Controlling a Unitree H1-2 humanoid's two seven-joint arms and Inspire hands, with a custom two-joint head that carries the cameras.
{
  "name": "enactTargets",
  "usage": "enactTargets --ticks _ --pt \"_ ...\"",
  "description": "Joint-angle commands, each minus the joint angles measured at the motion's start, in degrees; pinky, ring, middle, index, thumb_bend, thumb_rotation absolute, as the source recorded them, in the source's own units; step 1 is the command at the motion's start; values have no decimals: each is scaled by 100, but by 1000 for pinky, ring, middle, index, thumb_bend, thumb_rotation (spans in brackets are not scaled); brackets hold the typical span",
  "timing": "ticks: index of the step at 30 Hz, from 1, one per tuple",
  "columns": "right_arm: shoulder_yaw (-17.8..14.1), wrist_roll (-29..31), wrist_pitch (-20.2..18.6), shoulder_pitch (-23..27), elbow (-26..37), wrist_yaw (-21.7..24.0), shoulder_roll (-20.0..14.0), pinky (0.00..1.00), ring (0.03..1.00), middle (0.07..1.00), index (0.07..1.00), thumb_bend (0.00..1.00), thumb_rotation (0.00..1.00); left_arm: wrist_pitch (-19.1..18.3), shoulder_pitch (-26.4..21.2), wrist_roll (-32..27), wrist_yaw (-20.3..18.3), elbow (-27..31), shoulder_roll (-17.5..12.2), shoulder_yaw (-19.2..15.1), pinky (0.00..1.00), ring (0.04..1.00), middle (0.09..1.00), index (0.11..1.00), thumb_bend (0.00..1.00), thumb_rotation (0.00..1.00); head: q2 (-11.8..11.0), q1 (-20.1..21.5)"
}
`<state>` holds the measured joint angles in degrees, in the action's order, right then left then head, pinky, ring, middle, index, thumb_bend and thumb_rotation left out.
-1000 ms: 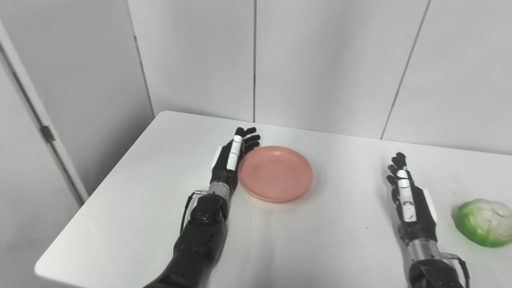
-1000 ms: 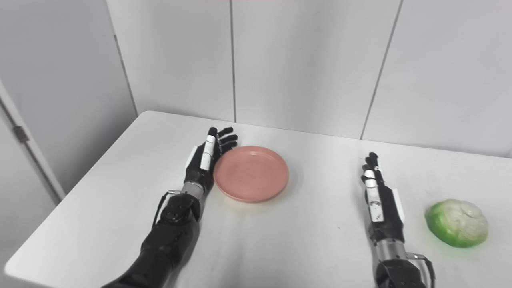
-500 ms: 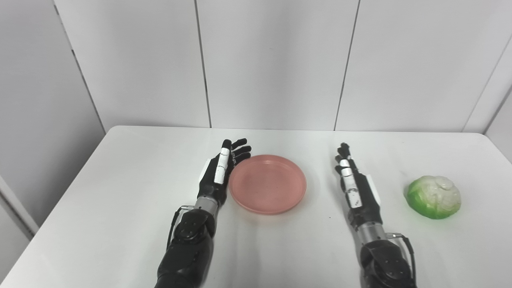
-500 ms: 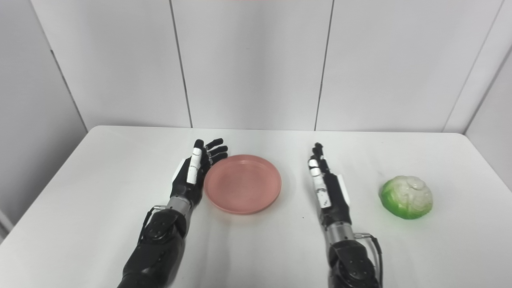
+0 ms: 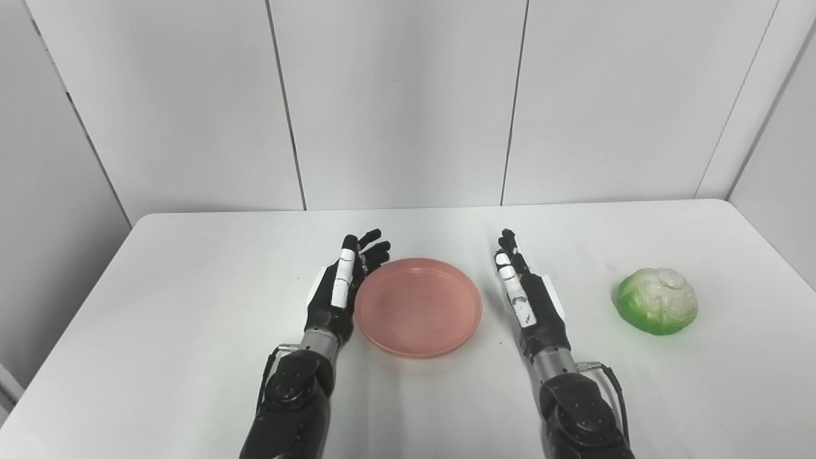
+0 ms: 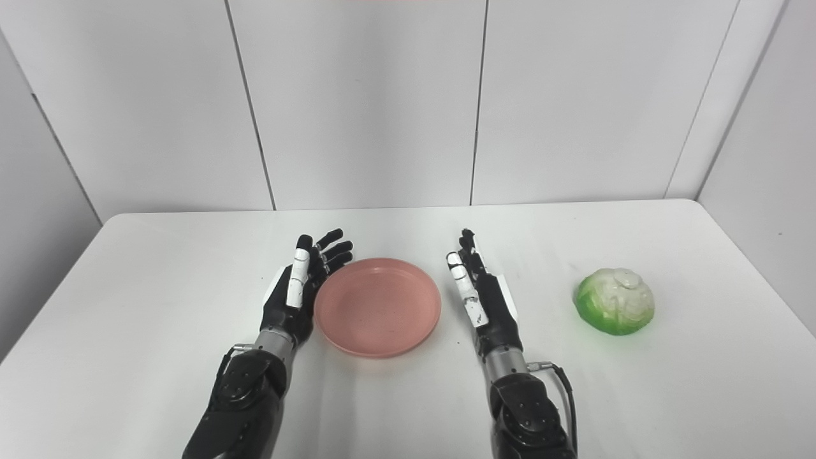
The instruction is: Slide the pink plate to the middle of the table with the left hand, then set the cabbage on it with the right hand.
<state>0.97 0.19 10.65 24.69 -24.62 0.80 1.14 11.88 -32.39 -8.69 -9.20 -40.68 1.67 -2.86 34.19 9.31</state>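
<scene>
A round pink plate [image 5: 417, 306] lies flat near the middle of the white table [image 5: 159, 319]. My left hand [image 5: 341, 290] stands on edge against the plate's left rim, open, fingers straight and pointing away from me. My right hand [image 5: 529, 299] stands open on edge a little to the right of the plate, apart from it, holding nothing. A green and white cabbage [image 5: 656, 309] rests on the table further right, well clear of the right hand.
White wall panels [image 5: 395, 102] rise directly behind the table's far edge. A side wall [image 5: 784, 166] closes in at the right. The table's left edge [image 5: 70, 306] drops off beside a grey panel.
The camera has swung to the right, so the whole scene has shifted left in the picture. The left hand stays against the plate's left rim. The right hand now stands nearer the plate.
</scene>
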Motion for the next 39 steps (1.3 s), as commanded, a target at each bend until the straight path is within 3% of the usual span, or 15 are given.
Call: enactTargets --ticks 1,3,7,10,12,14,18,19,21,23,27,35,39 --pt "30 -44 34 221 183 -26 47 1000 1000 999 1000 717 950 -26 246 -87 -68 -55 101 6 969 907 870 863 829 1000 -7 88" --pt "25 -43 26 218 213 -30 43 1000 1000 998 1000 721 941 -33 256 -82 -85 -37 103 11 984 925 889 883 820 1000 -13 180" --pt "139 -412 -350 148 887 -4 -227 1000 1000 1000 1000 724 923 9 238 -75 -168 -125 49 21 999 968 925 920 822 1000 -27 506" --pt "272 -1101 -593 191 1294 -135 -553 963 997 995 1000 690 928 32 218 -107 -213 -170 6 -10 1000 990 948 940 823 1000 -12 766" --pt "358 -1642 -1073 182 1769 -108 -837 942 989 988 991 691 929 13 189 -149 -212 -216 -35 -49 1000 999 956 947 833 1000 -40 1020" --pt "403 -2124 -1569 173 2211 -52 -1095 913 977 985 977 693 888 66 175 -191 -189 -246 -51 -111 1000 993 952 945 822 1000 -81 1209" --pt "497 -2918 -2136 166 2728 134 -1676 804 926 975 968 714 806 91 169 -227 -184 -305 -89 -209 1000 992 949 942 813 1000 -160 1521" --pt "514 -3085 -2254 166 2832 193 -1812 726 877 956 956 714 714 108 156 -228 -192 -345 -104 -218 1000 987 946 939 823 1000 -176 1552" --pt "504 -3276 -2379 173 2927 251 -2019 701 856 941 940 716 639 131 135 -264 -230 -408 -120 -241 1000 986 945 938 829 1000 -195 1590" --pt "476 -3333 -2431 178 2938 288 -2116 717 865 935 921 736 511 172 108 -295 -270 -483 -140 -246 1000 984 943 939 834 1000 -205 1631" --pt "469 -3730 -2657 130 3024 369 -2429 752 877 921 911 796 440 188 114 -298 -366 -486 -174 -226 1000 1000 964 952 809 1000 -214 1712" --pt "496 -4392 -2891 80 2943 502 -2840 879 901 910 929 847 417 180 120 -263 -407 -482 -246 -224 1000 1000 978 961 812 1000 -248 1872" --pt "510 -4549 -2875 100 2680 514 -2993 883 892 898 922 885 432 205 120 -226 -339 -482 -234 -221 1000 999 968 955 815 1000 -260 1889"
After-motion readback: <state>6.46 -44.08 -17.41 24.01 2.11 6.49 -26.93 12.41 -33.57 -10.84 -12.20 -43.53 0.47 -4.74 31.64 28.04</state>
